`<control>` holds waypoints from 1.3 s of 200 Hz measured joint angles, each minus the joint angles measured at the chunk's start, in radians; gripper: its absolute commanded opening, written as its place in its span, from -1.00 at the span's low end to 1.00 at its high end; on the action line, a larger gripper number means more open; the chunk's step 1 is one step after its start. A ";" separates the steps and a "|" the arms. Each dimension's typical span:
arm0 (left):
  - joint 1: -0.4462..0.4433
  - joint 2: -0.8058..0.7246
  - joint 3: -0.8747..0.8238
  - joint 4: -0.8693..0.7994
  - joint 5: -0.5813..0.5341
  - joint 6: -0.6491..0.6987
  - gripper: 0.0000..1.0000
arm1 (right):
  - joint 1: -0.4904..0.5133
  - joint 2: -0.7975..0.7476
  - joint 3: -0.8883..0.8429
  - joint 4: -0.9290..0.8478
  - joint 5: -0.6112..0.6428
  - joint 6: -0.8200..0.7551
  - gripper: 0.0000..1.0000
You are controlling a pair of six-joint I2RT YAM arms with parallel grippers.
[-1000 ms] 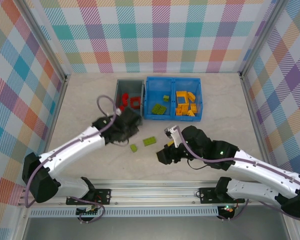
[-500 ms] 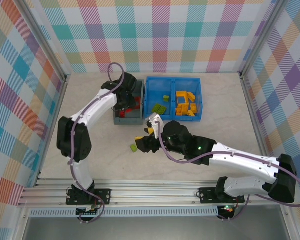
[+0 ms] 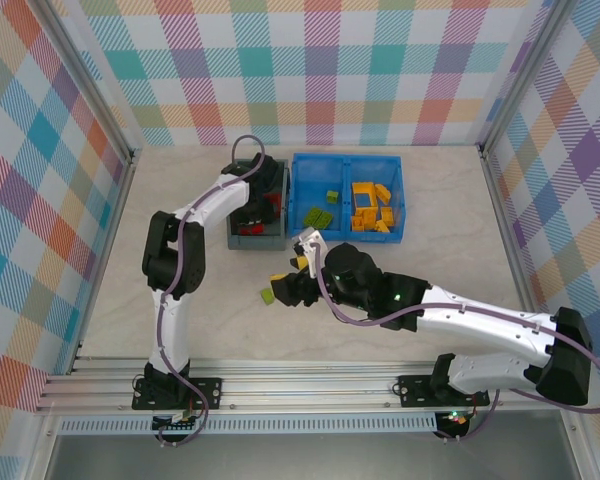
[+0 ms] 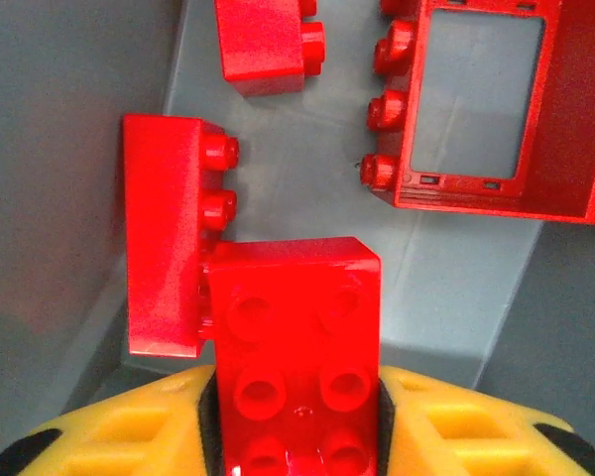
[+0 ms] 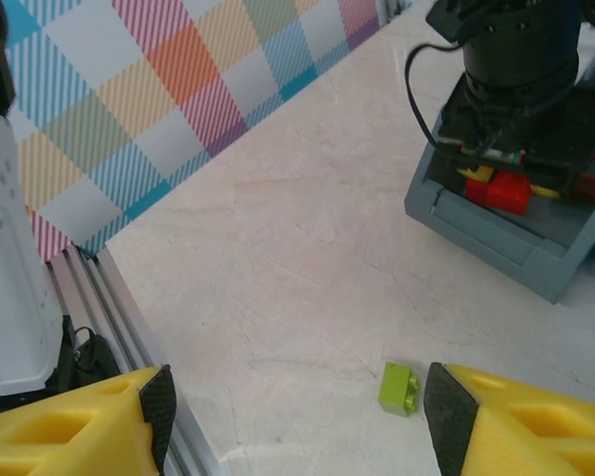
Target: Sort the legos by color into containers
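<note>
Left gripper (image 4: 296, 421): fingers closed on a red brick (image 4: 296, 317), held low inside the grey bin (image 4: 456, 327) beside other red pieces (image 4: 263, 45). Step judged: dropping red; next, the fingers must part.

Right gripper (image 5: 297, 416): wide apart, empty, above the table (image 5: 297, 248), one green brick (image 5: 400, 387) just ahead.

Left wrist view gives the grip; from the top camera the left arm (image 3: 205, 205) covers it. Green likely goes to the blue bin (image 3: 346, 157).

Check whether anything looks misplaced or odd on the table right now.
Nothing is mis-sorted: red bricks sit in the grey bin, green bricks and yellow-orange bricks in separate compartments of the blue bin. The one stray is a lime green brick lying loose on the table.
</note>
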 measured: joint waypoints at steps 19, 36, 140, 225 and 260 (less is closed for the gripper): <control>0.000 -0.001 0.004 -0.007 -0.002 0.001 0.14 | 0.000 0.007 -0.003 -0.016 0.016 0.008 0.43; 0.000 -0.011 0.004 -0.021 -0.001 0.004 0.18 | 0.000 0.008 -0.005 -0.032 0.037 0.008 0.44; -0.291 -0.762 -0.337 0.207 0.044 0.002 0.38 | -0.316 -0.027 -0.006 -0.742 0.292 0.674 0.39; -0.799 -0.877 -0.739 0.527 -0.003 0.008 0.39 | -0.715 -0.013 -0.219 -0.755 -0.024 0.913 0.52; -0.837 -0.877 -0.740 0.573 -0.032 0.019 0.38 | -0.737 0.054 -0.232 -0.702 -0.082 0.995 0.44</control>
